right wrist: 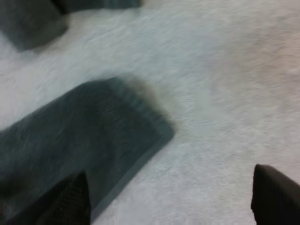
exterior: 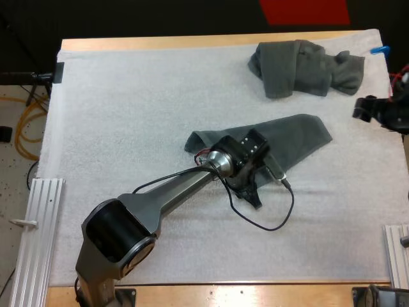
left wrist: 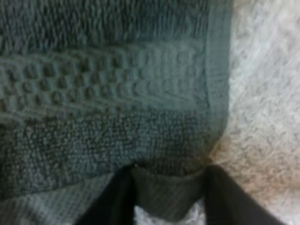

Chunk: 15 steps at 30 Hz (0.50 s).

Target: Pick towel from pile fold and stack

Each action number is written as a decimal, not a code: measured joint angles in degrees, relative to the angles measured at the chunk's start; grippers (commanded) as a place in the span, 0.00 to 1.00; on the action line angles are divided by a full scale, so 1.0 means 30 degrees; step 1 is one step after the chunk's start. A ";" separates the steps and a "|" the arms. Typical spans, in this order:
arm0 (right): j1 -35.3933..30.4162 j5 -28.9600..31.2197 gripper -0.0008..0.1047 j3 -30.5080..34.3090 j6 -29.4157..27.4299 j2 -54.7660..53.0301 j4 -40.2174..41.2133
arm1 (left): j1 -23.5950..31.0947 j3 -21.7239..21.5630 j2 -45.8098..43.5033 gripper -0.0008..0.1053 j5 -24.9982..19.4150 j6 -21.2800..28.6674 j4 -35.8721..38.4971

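Note:
A dark grey-green towel (exterior: 291, 137) lies spread on the white mat near the middle. My left gripper (exterior: 251, 195) sits at its near edge. In the left wrist view its fingers (left wrist: 117, 199) press on a raised fold of the towel's hem (left wrist: 166, 199) from both sides. A second, crumpled towel (exterior: 307, 67) lies at the back right of the mat. My right gripper (exterior: 365, 110) hovers at the right edge of the mat, right of both towels. In the right wrist view its fingers (right wrist: 70, 201) stand wide apart over the flat towel's corner (right wrist: 93, 136) and bare mat.
The white mat (exterior: 128, 128) covers most of the wooden table, with bare mat to the left and front. Aluminium rails (exterior: 38, 230) stand at the near left and near right (exterior: 397, 249). A crumpled towel's edge (right wrist: 28, 23) lies beyond the flat towel's corner.

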 measured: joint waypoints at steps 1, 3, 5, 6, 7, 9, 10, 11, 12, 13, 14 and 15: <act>0.0309 0.0010 0.65 0.0000 -0.0051 0.0000 0.0019 | -0.0007 -0.0092 0.0000 0.01 -0.0336 0.0052 0.0241; 0.1001 0.0010 0.65 0.0000 -0.0148 0.0000 0.0236 | -0.0033 -0.0381 0.0000 0.01 -0.0979 0.0317 0.0865; 0.1524 0.0010 0.65 0.0000 -0.0193 0.0000 0.0527 | -0.0025 -0.0670 -0.0016 0.01 -0.1544 0.0670 0.1445; 0.1726 0.0010 0.65 0.0000 -0.0195 0.0000 0.0648 | -0.0025 -0.0679 -0.0154 0.01 -0.1799 0.0758 0.1649; 0.1851 0.0010 0.65 0.0000 -0.0205 0.0000 0.0763 | -0.0025 -0.0674 -0.0338 0.01 -0.2034 0.0828 0.1983; 0.1889 0.0010 0.65 0.0108 -0.0248 -0.0038 0.0969 | -0.0009 -0.0643 -0.0794 0.01 -0.2428 0.0981 0.2790; 0.1887 0.0010 0.65 0.0256 -0.0243 -0.0103 0.1073 | 0.0038 -0.0560 -0.1120 0.01 -0.2645 0.1077 0.3113; 0.1887 0.0010 0.65 0.0496 -0.0243 -0.0155 0.1147 | 0.0120 -0.0431 -0.1517 0.01 -0.2889 0.1102 0.3340; 0.1887 0.0010 0.65 0.0870 -0.0243 -0.0208 0.1153 | 0.0258 -0.0244 -0.1826 0.01 -0.3038 0.1101 0.3454; 0.1887 0.0010 0.65 0.1289 -0.0243 -0.0277 0.1129 | 0.0449 0.0008 -0.2178 0.01 -0.3117 0.1101 0.3606; 0.1906 0.0010 0.65 0.1725 -0.0243 -0.0316 0.1074 | 0.0646 0.0306 -0.2500 0.01 -0.3159 0.1101 0.3808; 0.2024 0.0010 0.65 0.2245 -0.0243 -0.0307 0.1012 | 0.0933 0.0667 -0.2770 0.01 -0.3206 0.1101 0.3909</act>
